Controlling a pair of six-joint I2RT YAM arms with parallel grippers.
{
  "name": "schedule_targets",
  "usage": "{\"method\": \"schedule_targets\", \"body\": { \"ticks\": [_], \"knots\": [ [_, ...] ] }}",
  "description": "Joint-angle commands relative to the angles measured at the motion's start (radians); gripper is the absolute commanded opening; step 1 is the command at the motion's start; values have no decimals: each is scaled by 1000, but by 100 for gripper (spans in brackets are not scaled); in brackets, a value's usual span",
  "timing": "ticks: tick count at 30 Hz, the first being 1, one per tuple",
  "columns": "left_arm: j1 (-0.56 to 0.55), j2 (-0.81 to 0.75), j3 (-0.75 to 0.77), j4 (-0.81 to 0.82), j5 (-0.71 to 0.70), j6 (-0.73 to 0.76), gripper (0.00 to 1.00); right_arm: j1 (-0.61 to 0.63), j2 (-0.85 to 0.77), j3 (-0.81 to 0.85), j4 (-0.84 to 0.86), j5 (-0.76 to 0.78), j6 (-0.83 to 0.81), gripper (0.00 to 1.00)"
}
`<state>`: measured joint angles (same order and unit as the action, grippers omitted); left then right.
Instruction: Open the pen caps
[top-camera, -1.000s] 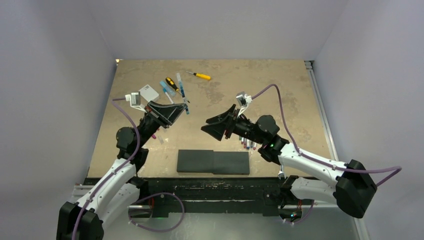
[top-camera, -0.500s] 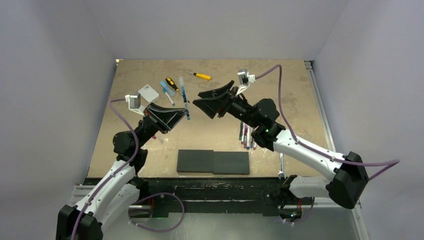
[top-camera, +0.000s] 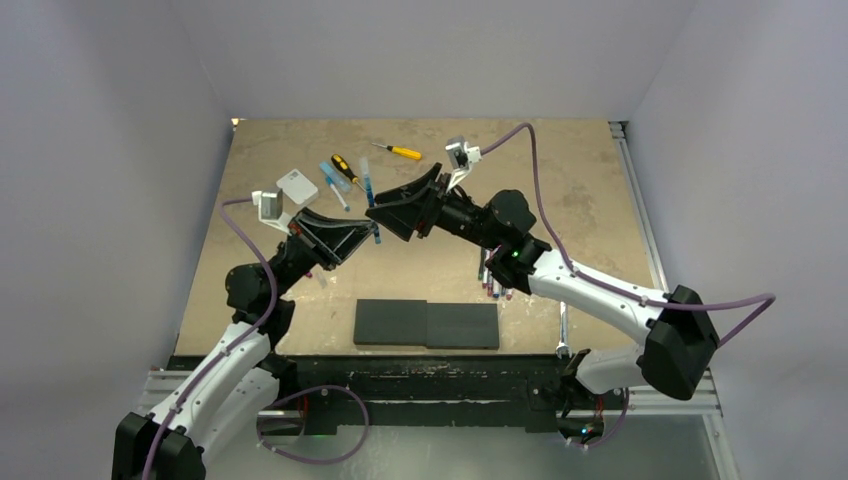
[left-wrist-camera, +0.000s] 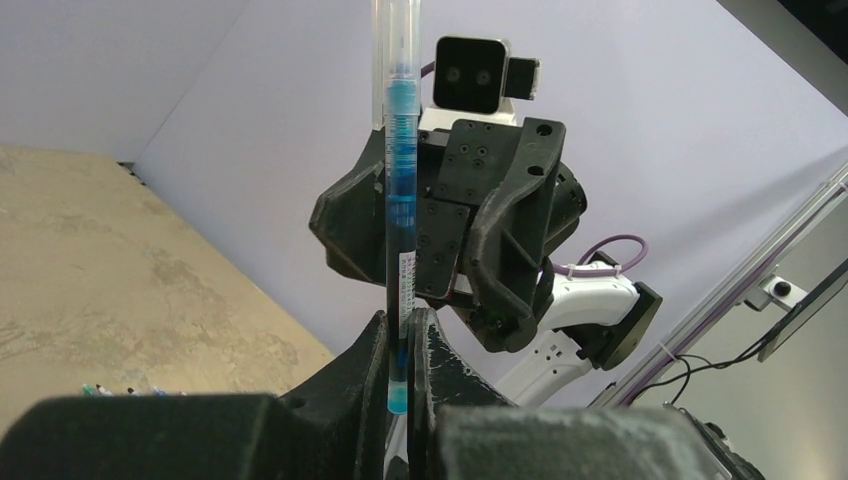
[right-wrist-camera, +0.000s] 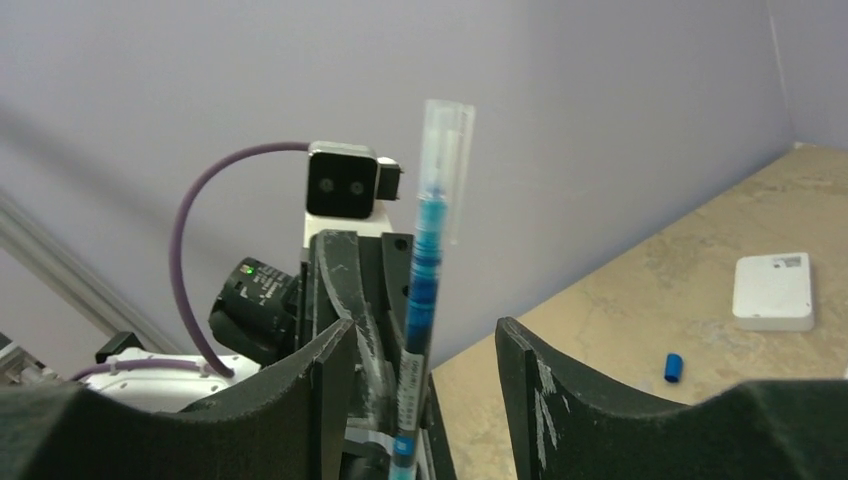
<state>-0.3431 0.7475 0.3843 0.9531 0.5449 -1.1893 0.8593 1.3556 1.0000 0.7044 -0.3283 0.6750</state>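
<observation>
**Left claw** (left-wrist-camera: 400, 322): closed narrow on the tail end of a thin blue-cored plastic pen (left-wrist-camera: 397, 210), which stands straight out beyond its fingertips. The clear tubular plastic cap (right-wrist-camera: 446, 160) sits at the pen's far end, well away from this claw.

**Right claw** (right-wrist-camera: 422, 330): spread wide and facing the left claw, with one finger on each side of the pen and touching nothing. The pen is off centre, nearer one finger (right-wrist-camera: 325, 390) than the other. In the right wrist view the cap stands above the fingertips, which bracket the barrel. How far along the pen they reach in depth cannot be told.

**Hazards noted:**
1. Closing where it stands would likely catch the barrel rather than the cap. A pull would then only fight the left claw's hold, and nothing would open.
2. If the claw closes off centre, the nearer finger lands first and pushes the pen sideways. The left claw holds only the tail, so the long free length gives leverage and the pen could pivot or slip.
3. The cap looks smooth and narrow, so a light pinch may slide off it. A pull off the pen's axis could bend the barrel or jam the cap.
4. Both claws are raised above the tan surface (right-wrist-camera: 620, 320). A cap freed abruptly, or a lost pen, would drop below them and roll.
</observation>
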Motion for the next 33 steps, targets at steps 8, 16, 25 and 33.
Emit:
{"method": "schedule_targets", "body": {
  "ticks": [8,16,25,33],
  "knots": [
    [-7,-34,18,-47,26,54,0,12,31,84,16,-81,10,15],
    [-6,-69,98,-336,-4,183,40,12,-108,33,-152,11,-142,0],
    [-5,-50,218,-406,-134,279,78,12,-287,-136,-297,132,-234,0],
    [-8,155,273,-124,10,153,77,13,-279,-176,-262,101,-188,0]
  ]
}}
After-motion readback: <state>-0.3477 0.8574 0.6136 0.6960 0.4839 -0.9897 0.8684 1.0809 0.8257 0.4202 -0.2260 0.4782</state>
